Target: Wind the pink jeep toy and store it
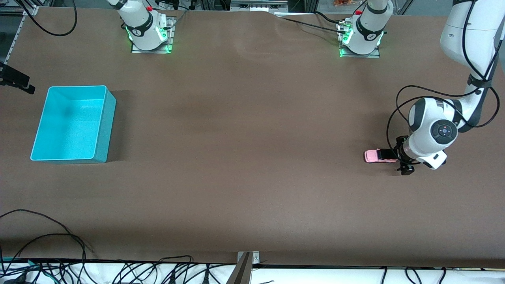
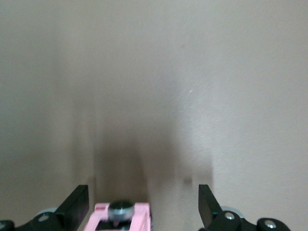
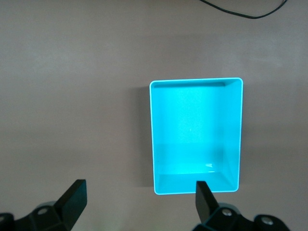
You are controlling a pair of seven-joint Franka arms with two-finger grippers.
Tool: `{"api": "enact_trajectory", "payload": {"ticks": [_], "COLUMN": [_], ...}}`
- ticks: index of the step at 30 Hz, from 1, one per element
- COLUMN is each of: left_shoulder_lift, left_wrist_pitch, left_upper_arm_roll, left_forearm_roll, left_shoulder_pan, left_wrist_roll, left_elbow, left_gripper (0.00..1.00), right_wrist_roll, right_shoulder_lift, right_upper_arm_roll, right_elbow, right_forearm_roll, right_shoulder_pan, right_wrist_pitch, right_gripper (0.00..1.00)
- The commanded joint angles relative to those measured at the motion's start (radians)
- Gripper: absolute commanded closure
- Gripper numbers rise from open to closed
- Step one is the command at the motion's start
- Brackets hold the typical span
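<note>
The pink jeep toy stands on the brown table at the left arm's end, its black-roofed rear toward my left gripper. That gripper is low at the table, open, with one finger on each side of the jeep's rear. In the left wrist view the jeep sits between the black fingers, closer to one of them and touching neither. My right gripper hangs open and empty, high over the table beside the teal bin. The front view shows it at the left edge.
The teal bin is empty and sits at the right arm's end of the table. Black cables trail along the table edge nearest the front camera. My right gripper juts in at the edge past the bin.
</note>
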Motion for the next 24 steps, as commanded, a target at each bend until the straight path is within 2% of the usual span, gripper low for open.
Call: {"api": "enact_trajectory", "payload": {"ticks": [1, 7, 15, 24], "left_shoulder_lift": [-0.012, -0.037, -0.083, -0.152], "left_wrist_pitch": [-0.191, -0.321, -0.450, -0.577], "left_upper_arm_roll": [-0.033, -0.073, -0.110, -0.116], "left_forearm_roll": [0.030, 0.018, -0.007, -0.102], "left_shoulder_pan": [-0.009, -0.007, -0.004, -0.001], "left_wrist_roll": [0.028, 0.058, 0.193, 0.555], "left_elbow": [0.116, 0.205, 0.305, 0.409], "left_gripper": [0.00, 0.00, 0.00, 0.00], "right_wrist_roll": [-0.015, -0.015, -0.013, -0.013], "right_shoulder_lift": [0.009, 0.009, 0.009, 0.009], "right_upper_arm_roll": [-0.005, -0.006, -0.006, -0.005], "right_elbow": [0.026, 0.026, 0.026, 0.026], "right_forearm_roll": [0.016, 0.017, 0.017, 0.016], "right_shoulder_pan": [-0.002, -0.002, -0.002, -0.002], "right_wrist_pitch": [-0.011, -0.010, -0.008, -0.010], "right_gripper": [0.00, 0.00, 0.00, 0.00]}}
